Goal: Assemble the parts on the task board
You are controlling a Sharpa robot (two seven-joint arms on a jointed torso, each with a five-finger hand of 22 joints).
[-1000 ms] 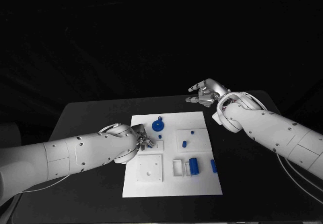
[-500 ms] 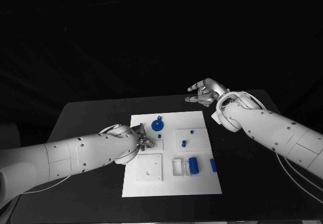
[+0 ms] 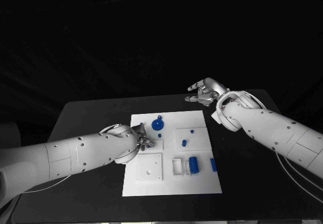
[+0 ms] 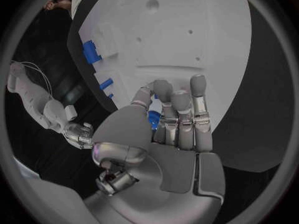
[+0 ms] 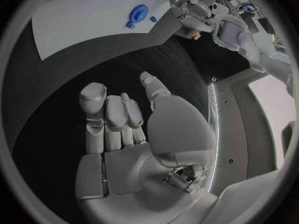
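Two silver hands in play. Left hand (image 3: 140, 140) low over left edge of white flat task board (image 3: 195, 186), fingers (image 4: 177, 115) closed round small blue peg-like part (image 4: 154, 119); its long axis cannot be judged. Right hand (image 3: 207, 92) raised over far edge of black worktop (image 3: 91, 114), fingers (image 5: 102, 115) loosely apart, holding nothing. Blue round disc part (image 3: 157, 124) lies flat on board near left hand.

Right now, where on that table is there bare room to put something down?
The black table is bare left of the task board above the left arm, and along its near edge. The board's far-right corner is free too. Its middle is crowded: blue parts and the left hand.
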